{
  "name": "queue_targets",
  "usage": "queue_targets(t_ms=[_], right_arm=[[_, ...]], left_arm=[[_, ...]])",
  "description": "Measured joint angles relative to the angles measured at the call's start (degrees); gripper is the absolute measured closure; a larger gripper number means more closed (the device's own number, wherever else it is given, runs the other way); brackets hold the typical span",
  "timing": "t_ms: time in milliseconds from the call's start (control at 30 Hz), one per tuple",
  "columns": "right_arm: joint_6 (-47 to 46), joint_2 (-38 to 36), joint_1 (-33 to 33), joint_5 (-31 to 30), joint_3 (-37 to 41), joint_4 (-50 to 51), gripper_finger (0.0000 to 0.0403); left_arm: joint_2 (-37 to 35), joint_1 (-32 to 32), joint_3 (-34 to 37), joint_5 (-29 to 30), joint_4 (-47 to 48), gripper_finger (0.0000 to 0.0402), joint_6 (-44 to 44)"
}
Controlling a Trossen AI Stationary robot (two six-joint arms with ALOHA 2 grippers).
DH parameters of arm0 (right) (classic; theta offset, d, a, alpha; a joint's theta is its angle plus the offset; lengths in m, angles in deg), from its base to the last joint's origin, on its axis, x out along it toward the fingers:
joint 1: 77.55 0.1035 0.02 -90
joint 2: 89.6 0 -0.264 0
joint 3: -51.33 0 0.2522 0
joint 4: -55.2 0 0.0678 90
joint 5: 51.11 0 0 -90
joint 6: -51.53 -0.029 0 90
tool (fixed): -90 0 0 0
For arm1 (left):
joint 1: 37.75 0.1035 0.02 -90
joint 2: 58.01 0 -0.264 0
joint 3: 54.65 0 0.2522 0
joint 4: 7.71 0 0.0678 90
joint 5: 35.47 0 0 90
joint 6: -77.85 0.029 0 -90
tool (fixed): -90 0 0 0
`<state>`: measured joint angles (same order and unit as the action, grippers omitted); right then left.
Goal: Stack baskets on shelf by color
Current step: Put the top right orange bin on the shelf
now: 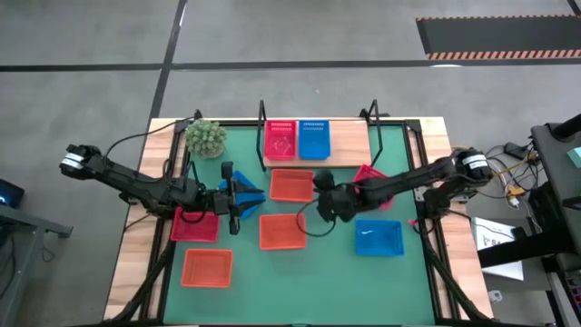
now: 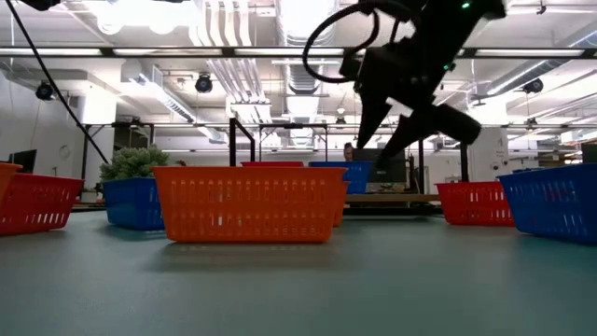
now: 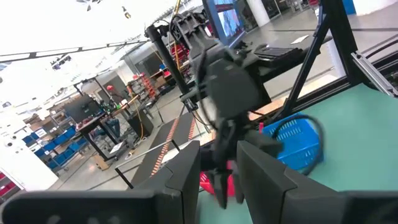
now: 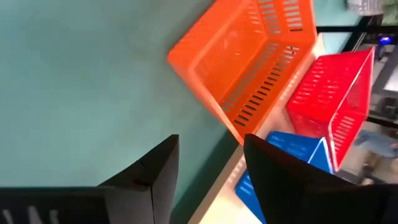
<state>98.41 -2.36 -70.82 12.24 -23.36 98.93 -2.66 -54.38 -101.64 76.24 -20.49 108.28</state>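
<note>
**Both grippers empty over the mat, two baskets on the shelf**

The right gripper [image 1: 320, 182], fingers parted and empty, hangs at frame centre beside an orange basket [image 1: 291, 184]. The left gripper [image 1: 243, 199], also parted and empty, sits left of centre by a tilted blue basket [image 1: 238, 182]. On the shelf [image 1: 349, 143], top centre, a red basket [image 1: 280, 139] and another blue basket [image 1: 313, 138] stand side by side.

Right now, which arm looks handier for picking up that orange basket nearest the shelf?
The right one, probably. Its open, empty pincer hovers right beside that orange basket; the left pincer sits farther off by a blue basket.
</note>
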Motion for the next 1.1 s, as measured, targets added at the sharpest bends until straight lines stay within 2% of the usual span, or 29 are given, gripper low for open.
queue_targets(t_ms=[233,367,533,700,933,1100], right_arm=[[3.7,0.0,-5.1,5.9,-0.3,-3.5,0.0253],[4.2,0.0,-6.4,7.3,-0.3,-5.2,0.0261],[4.3,1.2,-7.0,7.6,-0.3,-6.0,0.0264],[6.3,6.2,-7.3,7.0,-0.5,-6.5,0.0264],[6.4,11.4,-7.3,7.3,-4.1,-6.8,0.0265],[7.8,12.4,-7.4,8.6,-6.3,-6.6,0.0282]], left_arm=[[0.0,0.0,0.0,0.0,0.0,0.0311,0.0],[0.0,0.0,0.0,0.0,0.0,0.0311,0.2],[0.0,0.0,0.0,0.0,0.0,0.0311,0.2],[0.0,0.0,0.0,0.0,-0.3,0.0311,0.4],[0.0,0.0,0.0,0.0,-0.5,0.0311,0.5],[0.0,0.0,0.0,0.0,-0.5,0.0311,0.5]])
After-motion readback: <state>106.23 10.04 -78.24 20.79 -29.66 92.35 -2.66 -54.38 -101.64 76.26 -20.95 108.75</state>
